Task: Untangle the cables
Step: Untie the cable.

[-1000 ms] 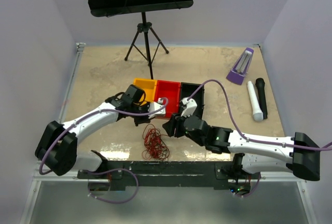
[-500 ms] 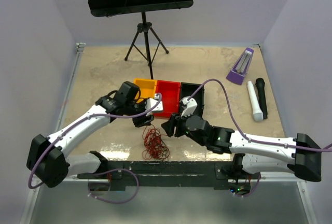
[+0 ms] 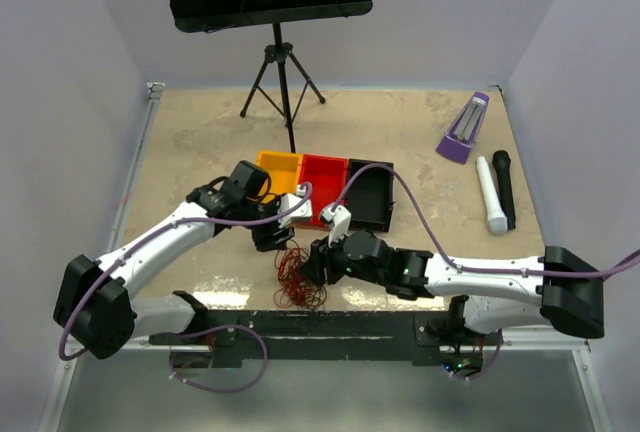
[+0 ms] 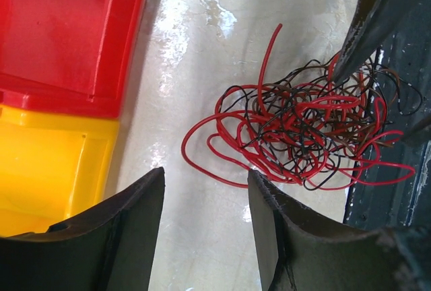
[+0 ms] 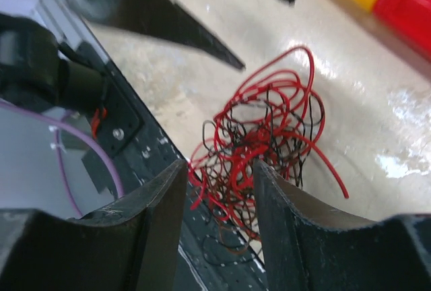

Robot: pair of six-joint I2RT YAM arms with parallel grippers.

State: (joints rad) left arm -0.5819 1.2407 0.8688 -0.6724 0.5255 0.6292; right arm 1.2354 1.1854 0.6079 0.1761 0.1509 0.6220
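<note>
The cables (image 3: 299, 278) are a loopy clump of thin red and black wires on the table's near edge, partly over the black base rail. In the left wrist view the cables (image 4: 304, 129) lie ahead and to the right of my left gripper (image 4: 205, 178), which stands open over bare table, apart from them. My left gripper (image 3: 274, 239) hovers just behind the clump. My right gripper (image 3: 313, 266) sits at the clump's right side. It is open, and the cables (image 5: 264, 136) show in and beyond the gap of the right gripper (image 5: 219, 170), with nothing pinched.
A yellow bin (image 3: 280, 167), a red bin (image 3: 322, 175) and a black bin (image 3: 369, 198) stand in a row behind the cables. A white microphone (image 3: 490, 198), a black microphone (image 3: 503, 186) and a purple metronome (image 3: 463, 128) lie far right. A music stand tripod (image 3: 283, 82) stands at the back.
My right arm has swung left and toward the near edge, from the black bin to the cable clump. My left gripper has opened and shifted slightly toward the clump.
</note>
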